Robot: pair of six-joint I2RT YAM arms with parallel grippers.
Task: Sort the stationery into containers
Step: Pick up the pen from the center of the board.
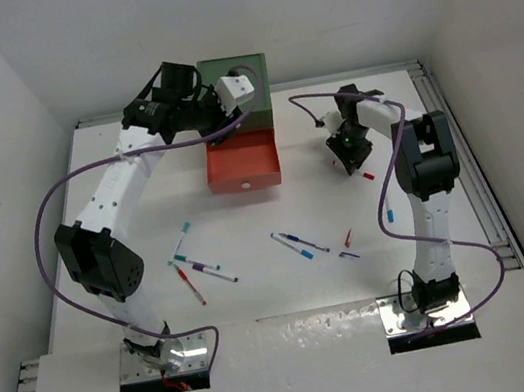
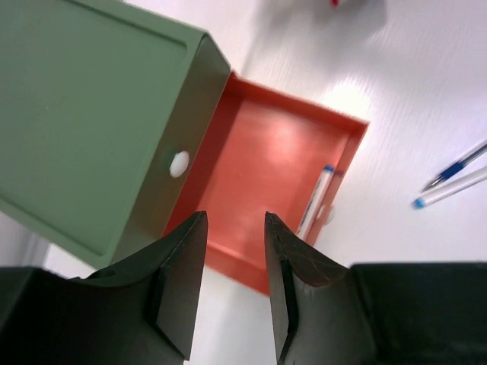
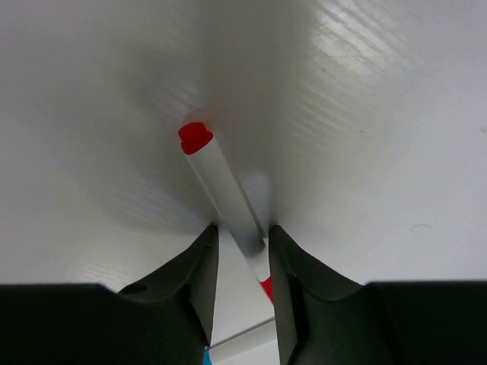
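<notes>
At two o'clock the right gripper (image 3: pixel 242 232) closes on a red-capped pen (image 3: pixel 221 182) mid-barrel, seemingly to carry it. At twelve the left gripper (image 2: pixel 236 220), jaws apart and empty, hovers over the open orange-red drawer (image 2: pixel 259 152), which holds a blue-tipped pen (image 2: pixel 316 199).

The orange-red drawer (image 1: pixel 236 163), open beneath the green drawer (image 1: pixel 247 66), holds a blue-capped pen (image 2: pixel 316 199); a red-capped pen (image 3: pixel 228 194) and other pens (image 1: pixel 303 243) are outside.

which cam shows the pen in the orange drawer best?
Left wrist: the blue-capped pen lies along one wall of the open orange drawer, mostly unobstructed. Top external shows the drawer, but the pen is too small to make out. Right wrist shows the red-capped pen at the right tool and part of a blue-tipped one on the table.
</notes>
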